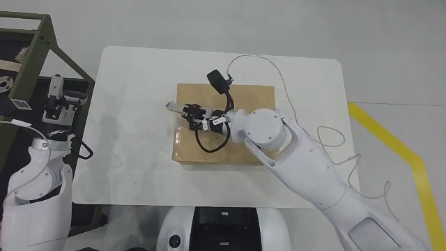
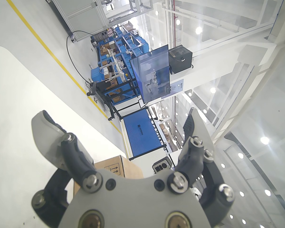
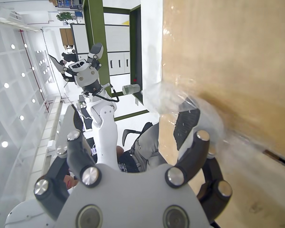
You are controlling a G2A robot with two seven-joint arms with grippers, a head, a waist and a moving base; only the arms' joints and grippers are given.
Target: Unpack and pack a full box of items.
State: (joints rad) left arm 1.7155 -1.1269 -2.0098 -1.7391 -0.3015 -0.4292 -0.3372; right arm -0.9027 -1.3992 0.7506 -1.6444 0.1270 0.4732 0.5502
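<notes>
Box [image 1: 230, 122]: closed cardboard carton, flat on the middle of the table [image 1: 125, 167], well in from every edge. The top seam is sealed with clear tape [image 3: 171, 96], which is crinkled and lifted where it wraps over the box edge.

Right gripper [image 1: 187, 111]: over the box top, toward the end nearest the table's left edge. Fingers are spread and hold nothing. One pad [image 3: 187, 124] lies against the crinkled tape at the box edge; the other hangs in free air off the box.

Left gripper [image 2: 117, 115]: fingers spread wide with nothing between them. It sits off the table's left edge, aimed upward, well apart from the box.

Handling (judgement): you have a full carton, so expect weight and don't plan a one-handed lift. The walls look stiff, but the top flaps will probably give under a push. The tape is thin and slick, and likely to stretch or tear rather than peel cleanly. Take the loose crinkled end at the box edge, pinch it deep, and pull low along the seam. If the box slides on the smooth table, bring your left gripper in to brace the opposite side.
</notes>
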